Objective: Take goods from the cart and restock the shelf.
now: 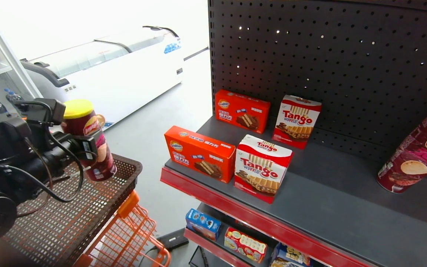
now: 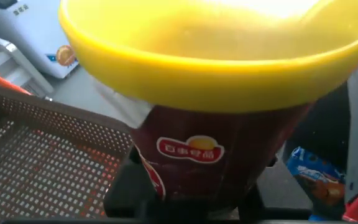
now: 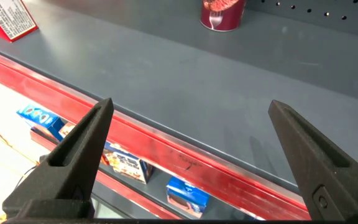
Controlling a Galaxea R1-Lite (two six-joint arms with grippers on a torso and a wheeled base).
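Observation:
My left gripper (image 1: 87, 152) is shut on a maroon chips can with a yellow lid (image 1: 87, 139), held upright above the brown perforated cart basket (image 1: 72, 215). The left wrist view looks down on the same chips can (image 2: 210, 155), its yellow lid close to the camera. Another chips can (image 1: 417, 152) stands near the pegboard at the right of the grey shelf (image 1: 347, 207). My right gripper (image 3: 191, 155) is open above the shelf's red front edge (image 3: 166, 140), with that chips can (image 3: 222, 14) farther back.
Two orange boxes (image 1: 199, 153) (image 1: 242, 110) and two red-white wafer boxes (image 1: 261, 167) (image 1: 297, 121) stand on the shelf's left part. Bare shelf lies between them and the standing can. Snack packs (image 1: 245, 244) fill the lower shelf. An orange cart frame (image 1: 132, 237) sits under the basket; a white freezer (image 1: 106, 74) stands behind.

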